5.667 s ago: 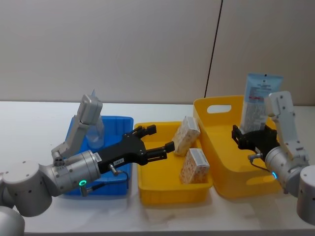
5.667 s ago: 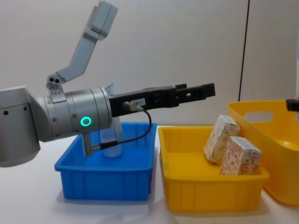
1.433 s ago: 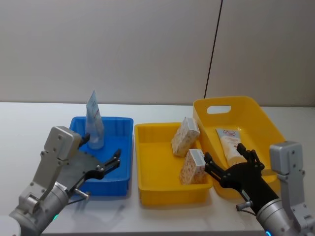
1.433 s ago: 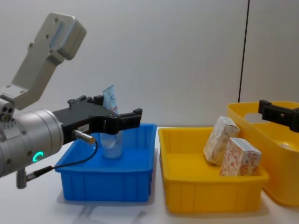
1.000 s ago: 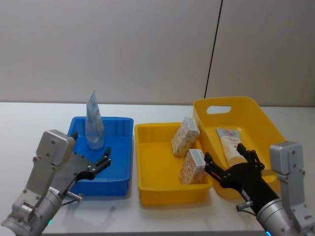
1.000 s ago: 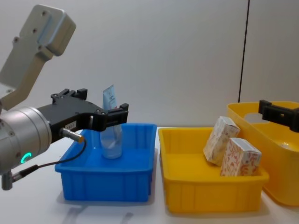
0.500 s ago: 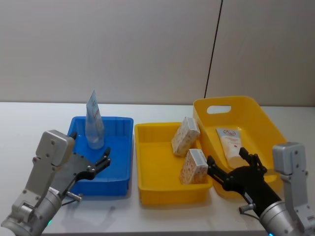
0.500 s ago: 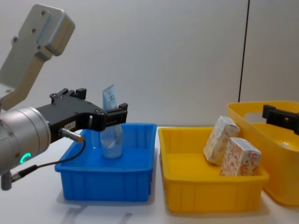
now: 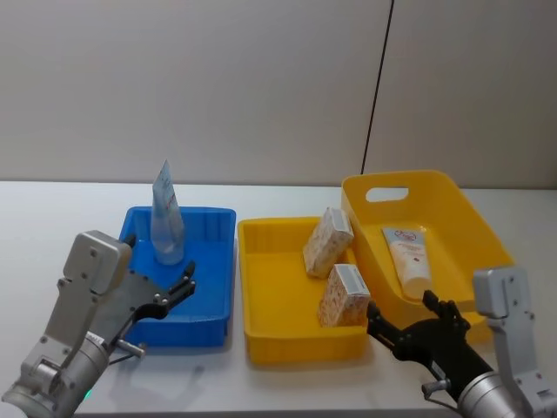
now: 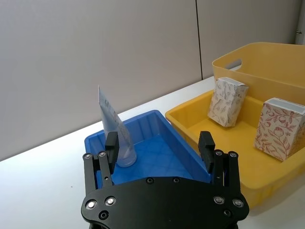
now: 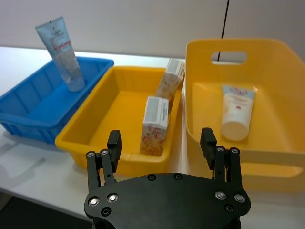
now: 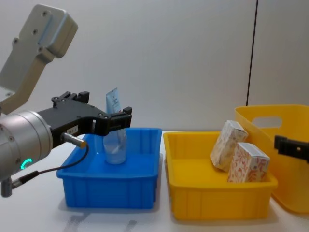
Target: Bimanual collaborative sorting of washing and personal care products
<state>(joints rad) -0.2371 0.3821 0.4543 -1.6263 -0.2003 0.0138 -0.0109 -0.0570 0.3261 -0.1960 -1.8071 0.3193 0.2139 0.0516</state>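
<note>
1. Cartons (image 9: 344, 296) and tubes (image 9: 406, 257) all rest inside bins, beyond both grippers, and neither gripper has hold of one.
2. Nearest the robot on its right, the right gripper (image 9: 402, 320) sits low in front of the near end of the yellow tub (image 9: 461, 226). Its fingers are spread wide and it holds nothing.
3. On the left, the left gripper (image 9: 184, 286) hangs raised above the near half of the blue bin (image 9: 213, 270). It too is wide open and empty.
4. The near carton (image 11: 155, 125) stands upright in the near right corner of the yellow tray (image 9: 278, 296), close against the tray's right wall.
5. The lying tube (image 11: 236, 109) rests flat on the tub's floor, with its white cap pointing toward the robot.
6. The far carton (image 9: 328, 241) stands tilted at the tray's far right, just behind the near one.
7. Farthest back, the standing tube (image 9: 165, 218) is upright on its cap in the far left part of the blue bin, crimped end up.
</note>
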